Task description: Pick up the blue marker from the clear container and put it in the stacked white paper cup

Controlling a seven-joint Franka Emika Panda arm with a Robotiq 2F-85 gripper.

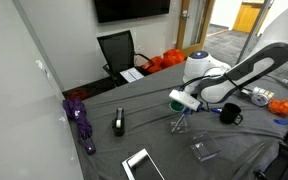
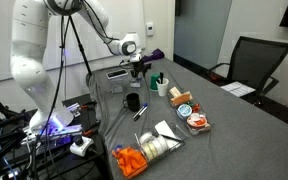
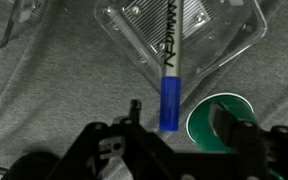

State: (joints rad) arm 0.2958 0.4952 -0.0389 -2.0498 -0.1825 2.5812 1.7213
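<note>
In the wrist view the blue marker [image 3: 170, 85] lies in the clear container [image 3: 134, 30]. Its pale barrel rests inside and its blue end sticks out over the container's near edge onto the grey cloth. My gripper [image 3: 181, 118] is open and empty, just above the blue end, one finger on each side of it. In both exterior views the gripper [image 1: 181, 120] [image 2: 138, 68] points down close to the table. The stacked white paper cup does not show in the wrist view. In the first exterior view a small white shape [image 2: 162, 90] beside the green cup may be it.
A green cup [image 3: 221, 118] stands right beside my right finger. Another clear box [image 1: 204, 150] lies nearer the table's front. A black mug [image 2: 132, 102], a loose pen [image 2: 141, 112], snack tubs [image 2: 189, 115] and a purple object [image 1: 81, 120] sit around the table.
</note>
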